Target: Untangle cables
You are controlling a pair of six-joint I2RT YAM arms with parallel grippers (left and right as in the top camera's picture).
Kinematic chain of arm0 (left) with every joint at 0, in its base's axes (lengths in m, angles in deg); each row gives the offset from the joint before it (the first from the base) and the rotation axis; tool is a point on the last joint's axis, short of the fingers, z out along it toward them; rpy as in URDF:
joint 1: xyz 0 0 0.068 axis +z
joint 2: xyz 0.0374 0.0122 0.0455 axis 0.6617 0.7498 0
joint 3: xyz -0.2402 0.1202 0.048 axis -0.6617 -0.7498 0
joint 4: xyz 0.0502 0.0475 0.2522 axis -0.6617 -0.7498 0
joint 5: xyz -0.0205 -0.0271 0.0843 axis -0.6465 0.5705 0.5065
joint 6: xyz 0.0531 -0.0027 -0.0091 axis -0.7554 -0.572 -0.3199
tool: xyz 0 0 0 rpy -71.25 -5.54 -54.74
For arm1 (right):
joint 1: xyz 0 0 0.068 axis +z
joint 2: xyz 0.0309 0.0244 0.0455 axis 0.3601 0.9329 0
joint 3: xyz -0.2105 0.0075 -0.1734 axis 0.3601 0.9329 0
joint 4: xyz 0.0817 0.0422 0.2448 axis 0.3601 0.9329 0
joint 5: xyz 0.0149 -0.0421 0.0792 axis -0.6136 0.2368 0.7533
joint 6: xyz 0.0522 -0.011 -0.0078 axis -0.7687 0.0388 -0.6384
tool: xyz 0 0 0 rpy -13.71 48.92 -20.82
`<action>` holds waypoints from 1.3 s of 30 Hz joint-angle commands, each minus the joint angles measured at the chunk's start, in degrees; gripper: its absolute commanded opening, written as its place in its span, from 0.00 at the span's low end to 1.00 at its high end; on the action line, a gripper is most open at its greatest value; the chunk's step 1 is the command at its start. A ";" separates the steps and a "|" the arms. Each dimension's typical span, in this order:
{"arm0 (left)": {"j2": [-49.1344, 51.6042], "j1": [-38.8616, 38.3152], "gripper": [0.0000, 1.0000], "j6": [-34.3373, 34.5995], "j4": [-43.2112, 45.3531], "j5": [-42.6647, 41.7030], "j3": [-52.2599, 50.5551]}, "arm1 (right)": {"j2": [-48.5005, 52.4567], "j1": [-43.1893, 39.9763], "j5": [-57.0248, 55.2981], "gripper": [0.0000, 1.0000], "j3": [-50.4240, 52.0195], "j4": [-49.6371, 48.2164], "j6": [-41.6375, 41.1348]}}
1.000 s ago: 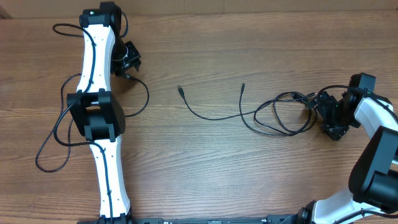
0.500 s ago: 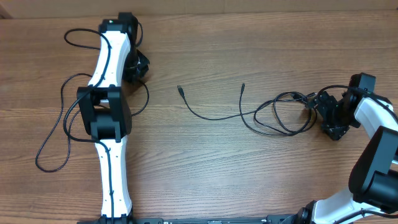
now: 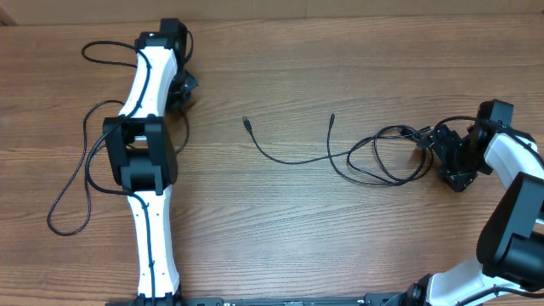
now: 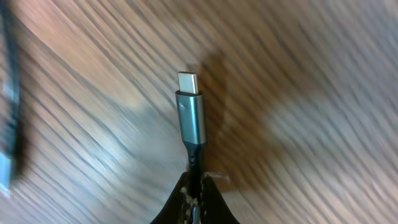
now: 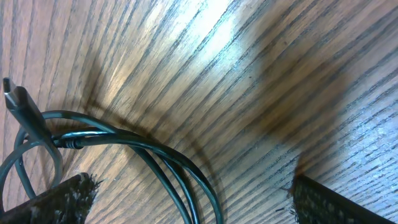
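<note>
Left fingers (image 4: 175,208) pinched shut on a black cable (image 4: 194,163) just behind its grey USB-C plug (image 4: 189,106), plug tip pointing away over the worktop (image 4: 323,74). Right fingers (image 5: 56,196) spread wide and empty, straddling the looped tangle (image 3: 387,157) at the right side, its two loose ends (image 3: 246,123) trailing toward the middle. From overhead, slack of the held cord apparently looping around the left arm (image 3: 140,161), well apart from that tangle.

For a clean pull:
- Keep the pinch on the cord, not the plug.
- Draw slowly along the cord's own line, away from the arm.
- Watch for snags on the arm's wiring.
- Close the right side on a single strand only.
</note>
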 commanded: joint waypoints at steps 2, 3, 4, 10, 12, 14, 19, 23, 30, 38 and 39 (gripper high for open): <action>-1.16 3.98 0.04 -3.13 1.81 6.14 -0.72 | 0.66 0.57 1.53 1.00 0.48 -0.07 -0.61; -1.16 4.72 0.04 -3.10 2.29 6.12 -0.72 | 0.66 0.57 1.53 1.00 0.48 -0.04 -0.61; -1.16 5.46 0.04 -3.10 2.82 6.05 -0.72 | 0.66 0.57 1.53 1.00 0.48 -0.04 -0.61; -1.16 9.42 0.04 -3.10 6.05 6.08 -0.72 | 0.66 0.57 1.53 1.00 0.48 -0.07 -0.61; -1.16 11.41 0.04 -3.08 6.36 5.90 -0.72 | 0.66 0.59 1.53 1.00 0.48 -0.07 -0.61; -1.16 12.76 0.09 -3.10 6.34 4.94 -0.72 | 0.66 0.57 1.53 1.00 0.48 -0.07 -0.61; -1.18 15.50 0.49 -8.90 6.32 1.88 1.03 | 0.66 0.59 1.53 1.00 0.48 -0.04 -0.61; -1.18 17.09 0.57 -17.57 4.66 -0.24 6.08 | 0.66 0.59 1.53 1.00 0.48 -0.04 -0.61; -1.20 17.68 0.53 -19.98 -10.45 -2.10 21.66 | 0.66 0.57 1.53 1.00 0.48 -0.07 -0.61; -1.18 16.68 0.04 -32.79 -23.12 -30.67 23.63 | 0.66 0.59 1.53 1.00 0.48 -0.07 -0.61; -1.18 16.22 0.04 -34.01 -24.22 -33.14 23.30 | 0.66 0.57 1.53 1.00 0.48 -0.07 -0.61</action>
